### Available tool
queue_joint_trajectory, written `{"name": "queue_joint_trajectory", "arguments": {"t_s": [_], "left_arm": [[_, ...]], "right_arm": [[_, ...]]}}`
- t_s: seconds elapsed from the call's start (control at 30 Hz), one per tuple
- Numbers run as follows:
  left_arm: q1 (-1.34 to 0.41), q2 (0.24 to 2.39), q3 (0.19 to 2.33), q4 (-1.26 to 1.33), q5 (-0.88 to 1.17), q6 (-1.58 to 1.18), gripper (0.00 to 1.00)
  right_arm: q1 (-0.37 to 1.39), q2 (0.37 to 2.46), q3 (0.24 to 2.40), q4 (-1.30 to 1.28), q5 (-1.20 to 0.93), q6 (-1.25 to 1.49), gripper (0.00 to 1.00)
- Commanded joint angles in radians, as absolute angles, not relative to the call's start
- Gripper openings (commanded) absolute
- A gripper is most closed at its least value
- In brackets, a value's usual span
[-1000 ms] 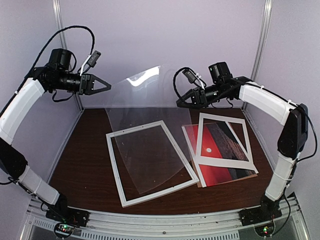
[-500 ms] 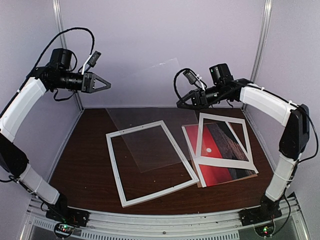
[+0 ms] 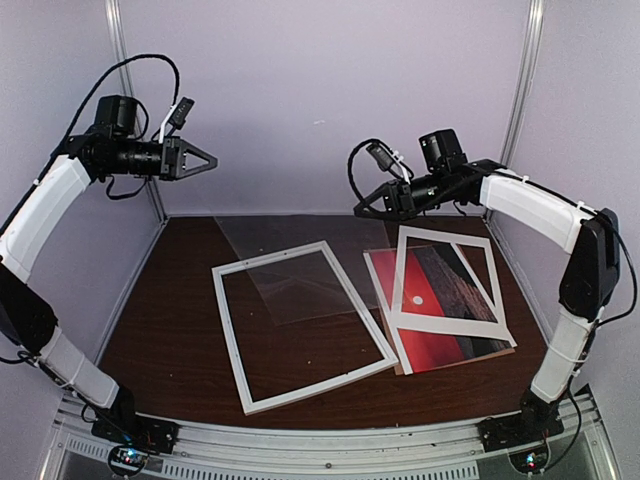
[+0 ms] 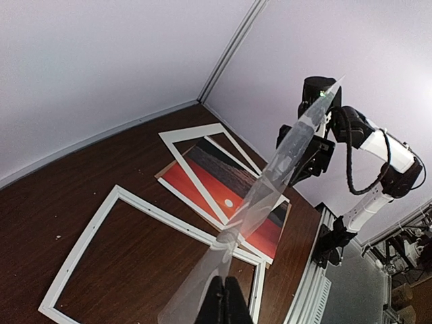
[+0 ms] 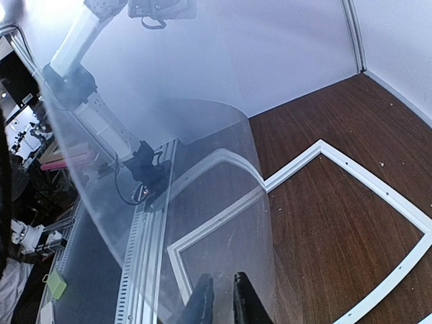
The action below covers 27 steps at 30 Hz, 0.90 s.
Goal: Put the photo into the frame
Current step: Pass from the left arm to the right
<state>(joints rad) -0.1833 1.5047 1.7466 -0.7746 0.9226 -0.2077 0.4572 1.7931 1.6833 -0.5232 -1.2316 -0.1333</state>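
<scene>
- The left end effector (image 3: 211, 158) is high in the air at 10 o'clock over the table (image 3: 170, 330). It is clenched on one edge of the clear sheet (image 4: 283, 155). In its wrist view the two fingers meet on the sheet, which shows there almost edge-on.
- The clear sheet reaches through the air toward the right end effector (image 3: 360, 210), which is raised at 2 o'clock. The sheet is bent, and its lower part hangs over the far half of the frame (image 3: 231, 335).
- The fingers of the right end effector stand close together with a narrow gap, and the sheet is directly before them. I cannot tell if they are grasping the sheet.
- The frame lies flat in the middle of the table, turned a little. The brown table shows through its opening.
- The photo (image 3: 440, 345) lies flat on the table at 3 o'clock from the frame, just beside its right rail and outside it.
- A white paper mat (image 3: 445, 324) lies tilted on top of the photo. The white sun shows inside the opening of the mat, and the red near part of the photo is not covered.
</scene>
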Motion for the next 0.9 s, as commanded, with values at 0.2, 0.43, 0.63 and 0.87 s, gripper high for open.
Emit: {"name": "queue_joint_trajectory", "arguments": {"t_s": [0.2, 0.43, 0.63, 0.87], "left_arm": [[-0.152, 1.513, 1.704, -0.617, 0.997, -0.323, 0.0], [-0.13, 1.539, 1.702, -0.614, 0.939, -0.36, 0.22], [-0.071, 1.544, 1.663, -0.659, 0.697, -0.408, 0.55], [-0.063, 1.502, 1.466, -0.695, 0.501, -0.416, 0.79]], "right_arm": [[0.442, 1.749, 1.65, -0.407, -1.175, -0.028, 0.0], [0.43, 1.753, 1.663, -0.369, -1.14, 0.176, 0.0], [0.43, 1.707, 1.676, -0.458, -1.084, 0.281, 0.0], [0.43, 1.639, 1.683, -0.524, -1.032, 0.421, 0.0]]}}
